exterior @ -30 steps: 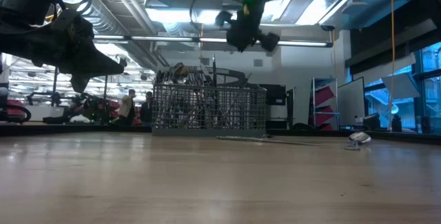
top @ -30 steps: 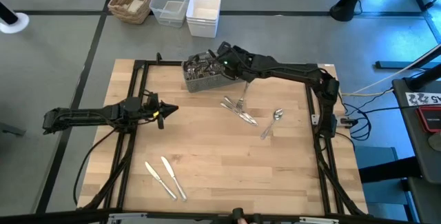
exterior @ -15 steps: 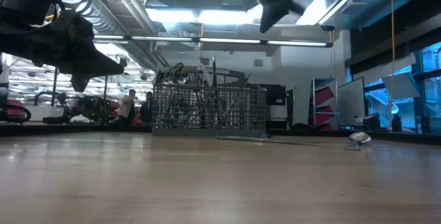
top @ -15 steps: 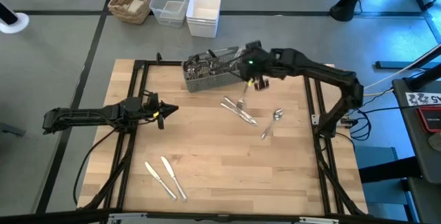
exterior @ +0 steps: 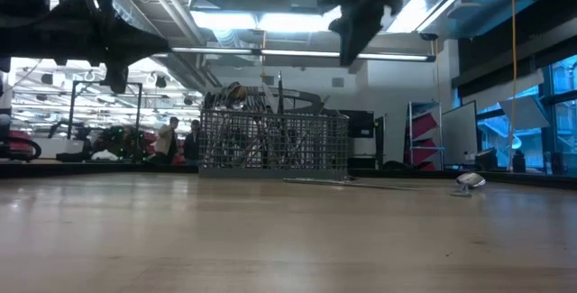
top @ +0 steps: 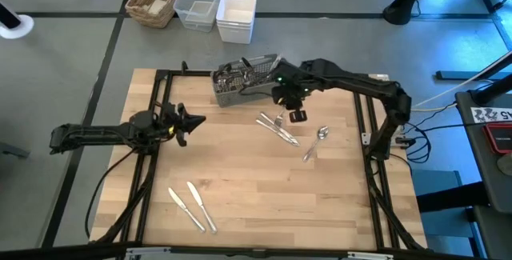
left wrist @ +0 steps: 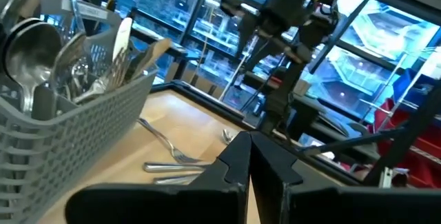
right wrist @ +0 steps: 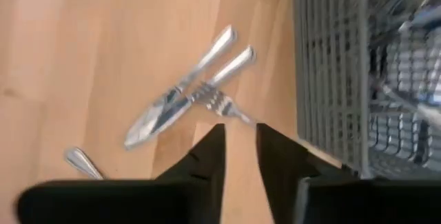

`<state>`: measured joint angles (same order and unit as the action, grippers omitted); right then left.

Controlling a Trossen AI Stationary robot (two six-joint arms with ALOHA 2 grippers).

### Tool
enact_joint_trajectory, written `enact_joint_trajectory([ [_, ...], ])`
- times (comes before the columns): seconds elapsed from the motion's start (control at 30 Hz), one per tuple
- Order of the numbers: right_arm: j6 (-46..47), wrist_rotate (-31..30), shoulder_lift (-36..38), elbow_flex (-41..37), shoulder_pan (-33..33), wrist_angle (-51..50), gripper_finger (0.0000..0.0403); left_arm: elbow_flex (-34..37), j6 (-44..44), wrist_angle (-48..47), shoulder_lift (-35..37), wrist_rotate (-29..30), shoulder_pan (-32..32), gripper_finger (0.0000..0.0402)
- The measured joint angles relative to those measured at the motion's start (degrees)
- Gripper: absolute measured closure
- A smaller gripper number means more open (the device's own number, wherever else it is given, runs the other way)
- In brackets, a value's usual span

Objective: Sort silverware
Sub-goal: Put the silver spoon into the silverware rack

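A grey mesh caddy point(top: 238, 84) full of silverware stands at the table's far middle. On the wood to its near right lie a fork and two other pieces, crossed point(top: 278, 128) point(right wrist: 200, 93). A spoon point(top: 320, 137) lies farther right, and two knives point(top: 192, 206) lie by the near edge. My right gripper point(top: 295, 113) point(right wrist: 239, 151) hangs high over the crossed pieces and points down. Its fingers are open by a narrow gap with bare wood showing between them. My left gripper point(top: 189, 120) point(left wrist: 249, 156) is shut, empty and raised at the table's left, pointing toward the caddy point(left wrist: 69, 127).
A black frame rail point(top: 160, 100) runs round the tabletop. Beyond the far edge stand a wicker basket point(top: 154, 0), a clear tub point(top: 198, 2) and a white tub point(top: 236, 14). Bare wood lies across the table's middle and near right.
My right gripper has left the caddy's right end and gone toward the table's right and near edges, coming over the crossed pieces. It has also rolled and tipped to point down. My left gripper has tipped its fingers upward. The silverware on the table lies as before.
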<state>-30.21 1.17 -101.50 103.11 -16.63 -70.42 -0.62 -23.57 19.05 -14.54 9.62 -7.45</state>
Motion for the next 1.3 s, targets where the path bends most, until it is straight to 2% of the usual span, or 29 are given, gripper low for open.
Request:
enact_joint_trajectory([
  [0.13,-2.85,-0.04,-4.25,-0.02,0.12,-1.81,0.0268,-0.52,0.00,-0.49,-0.32,0.01,2.01,0.0398],
  [0.23,-8.35,-0.01,-7.47,-0.02,0.14,-4.39,0.0253,-3.02,2.47,-0.96,-1.49,-1.03,4.30,0.0400],
  [0.3,-11.23,-0.08,-9.79,-0.04,0.14,-5.50,0.0251,-6.39,5.34,-3.25,-3.09,-1.92,6.16,0.0400],
  [0.5,-15.25,0.25,-14.11,-0.07,0.10,-5.14,0.0262,-18.13,7.97,-20.15,-10.33,-1.98,10.18,0.0400],
  [0.63,-18.33,0.29,-15.94,-0.07,0.10,-4.45,0.0266,-22.08,8.42,-23.05,-15.36,-1.98,11.65,0.0401],
  [0.8,-21.13,-2.83,-17.80,-0.07,0.06,-3.23,0.0266,-22.95,9.49,-23.01,-19.65,-1.98,13.04,0.0401],
  [0.97,-22.83,-3.24,-19.62,-0.04,-0.39,0.12,0.0266,-22.95,8.60,-23.25,-22.56,-1.98,13.58,0.0400],
  [1.3,-24.16,-4.12,-23.34,-0.04,-5.59,0.53,0.0267,-22.97,7.79,-23.09,-23.98,-1.96,13.85,0.0400],
])
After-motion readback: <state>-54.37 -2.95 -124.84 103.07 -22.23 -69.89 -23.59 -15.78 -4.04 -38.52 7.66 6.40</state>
